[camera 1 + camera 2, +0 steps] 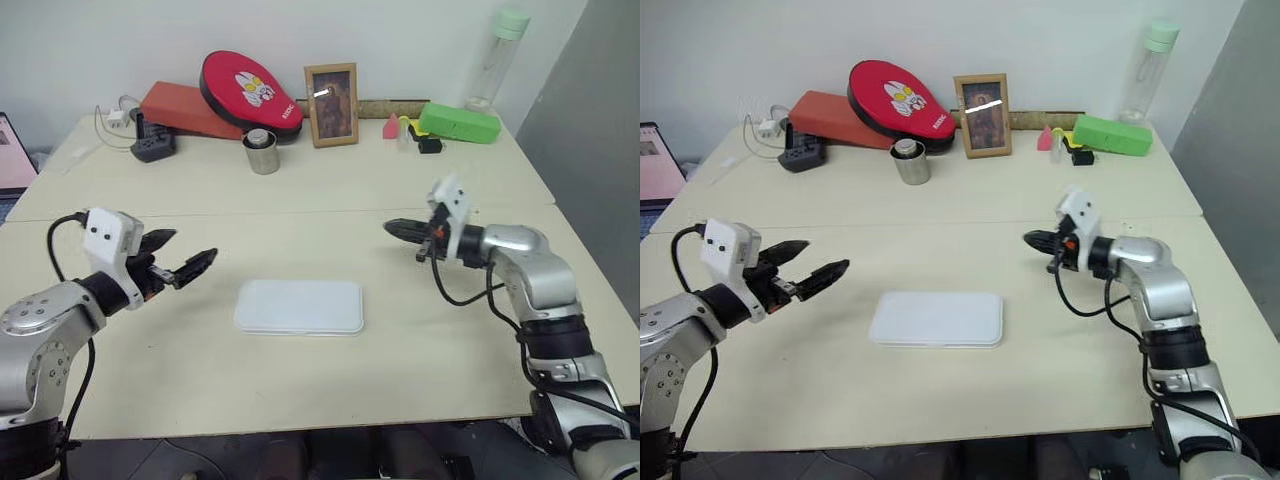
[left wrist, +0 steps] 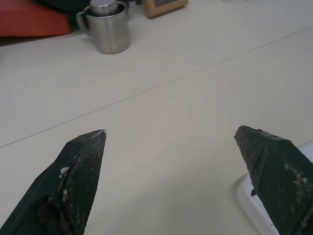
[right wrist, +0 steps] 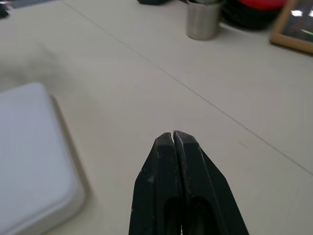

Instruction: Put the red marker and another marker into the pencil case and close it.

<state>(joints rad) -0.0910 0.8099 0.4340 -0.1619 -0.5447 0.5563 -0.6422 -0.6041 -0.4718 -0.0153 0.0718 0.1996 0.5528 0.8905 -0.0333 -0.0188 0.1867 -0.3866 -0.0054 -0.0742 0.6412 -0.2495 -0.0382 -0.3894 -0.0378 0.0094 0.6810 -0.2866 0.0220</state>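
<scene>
— Left gripper [image 1: 185, 255]: your fingers are spread wide, nothing between them, hovering above the table [image 1: 330, 200] to the left of the pencil case [image 1: 299, 306]. Right one?

— Right gripper [image 1: 392, 227]: tips pressed together, nothing pinched, off the tabletop, up and to the right of the case. Neither one touches it.

— Where's your case?

— Flat on the front half of the table, lid down, between the two arms.

— What do the wrist views add?

— Left wrist gives you just a white corner of the case beside one finger [image 2: 274, 171], plus the steel cup [image 2: 108, 30] far ahead. Right wrist shows the sealed tips close up, the case's rounded edge off to one side, and the cup. Head views give you the back row instead: red paddle [image 1: 250, 92], photo frame [image 1: 332, 104], green box [image 1: 459, 122], bottle [image 1: 498, 58].
</scene>
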